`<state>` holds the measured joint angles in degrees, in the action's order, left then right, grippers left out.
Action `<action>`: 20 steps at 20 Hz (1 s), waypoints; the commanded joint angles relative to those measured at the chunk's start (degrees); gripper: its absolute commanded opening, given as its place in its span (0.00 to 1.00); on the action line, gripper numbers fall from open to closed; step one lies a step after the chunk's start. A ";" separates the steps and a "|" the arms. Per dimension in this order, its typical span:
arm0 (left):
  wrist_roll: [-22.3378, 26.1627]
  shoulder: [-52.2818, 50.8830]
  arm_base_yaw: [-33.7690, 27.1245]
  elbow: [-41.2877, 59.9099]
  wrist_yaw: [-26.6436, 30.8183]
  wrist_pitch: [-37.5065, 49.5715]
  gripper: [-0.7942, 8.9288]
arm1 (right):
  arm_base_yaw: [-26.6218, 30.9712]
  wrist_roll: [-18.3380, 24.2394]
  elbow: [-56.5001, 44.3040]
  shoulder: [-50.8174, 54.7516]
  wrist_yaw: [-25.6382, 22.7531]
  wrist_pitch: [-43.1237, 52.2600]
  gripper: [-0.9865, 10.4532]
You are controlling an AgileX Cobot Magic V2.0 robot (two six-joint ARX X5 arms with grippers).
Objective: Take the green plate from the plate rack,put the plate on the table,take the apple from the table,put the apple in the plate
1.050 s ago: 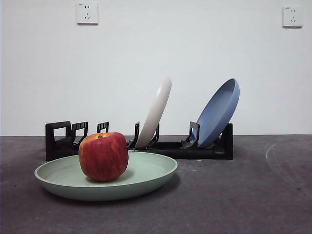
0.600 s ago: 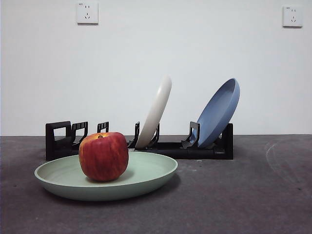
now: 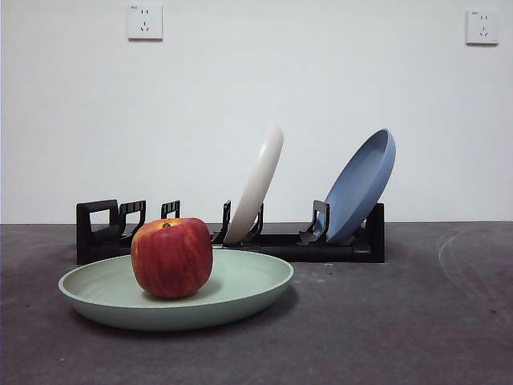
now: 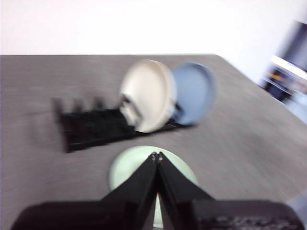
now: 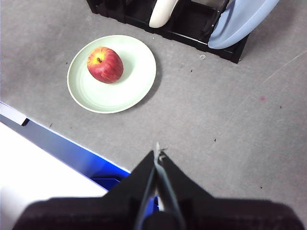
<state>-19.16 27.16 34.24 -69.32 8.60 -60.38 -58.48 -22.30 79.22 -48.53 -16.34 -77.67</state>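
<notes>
The red apple [image 3: 171, 257] [image 5: 105, 64] rests inside the pale green plate [image 3: 240, 282] [image 5: 129, 81], which lies flat on the dark grey table [image 3: 401, 321] in front of the black plate rack [image 3: 104, 228] [image 4: 91, 127]. In the left wrist view the green plate [image 4: 124, 165] shows partly behind my left gripper [image 4: 157, 155], which is shut and empty, held high above the plate. My right gripper [image 5: 157, 154] is shut too, empty, high over the table's near edge and well away from the plate. Neither gripper appears in the front view.
A cream-white plate [image 3: 258, 184] [image 4: 146, 93] and a blue plate [image 3: 361, 184] [image 4: 194, 91] lean in the rack's slots. The table's front edge [image 5: 57, 139] with blue trim lies below the right gripper. Open grey surface spreads to the right of the green plate.
Apple, plates and rack have stayed where they were; only a slight shift of the whole picture.
</notes>
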 commanded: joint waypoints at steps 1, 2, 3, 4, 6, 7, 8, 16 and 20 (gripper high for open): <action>-0.59 -1.11 -10.86 3.52 -0.07 2.60 0.08 | -0.07 -0.59 -0.37 0.02 -0.22 -1.29 0.09; 0.48 -2.51 -15.41 7.37 -1.05 6.29 0.08 | -0.07 -0.59 -0.37 0.00 -0.22 -1.27 0.09; 2.25 -4.28 -18.99 11.87 -3.02 10.84 0.08 | -0.07 -0.59 -0.37 0.00 -0.22 -1.29 0.09; 4.33 -6.75 -23.02 18.32 -7.52 17.75 0.08 | -0.07 -0.59 -0.37 0.00 -0.22 -1.27 0.09; 6.91 -11.80 -28.39 30.84 -17.38 31.98 0.08 | -0.07 -0.59 -0.37 0.02 -0.22 -1.29 0.09; 8.04 -14.05 -29.94 36.35 -20.65 38.62 0.08 | -0.07 -0.59 -0.37 0.02 -0.22 -1.29 0.09; 9.05 -16.15 -31.28 42.12 -23.21 45.70 0.08 | -0.07 -0.59 -0.37 0.00 -0.22 -1.29 0.09; 13.64 -22.47 -33.24 63.19 -21.31 55.52 0.08 | -0.07 -0.59 -0.37 0.00 -0.22 -1.27 0.09; 13.66 -26.03 -33.24 68.85 -20.31 55.56 0.08 | -0.07 -0.59 -0.37 0.00 -0.24 -1.29 0.09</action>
<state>-6.39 1.32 1.23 -1.13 -11.77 -6.00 -58.48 -22.30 79.22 -48.53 -16.34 -77.67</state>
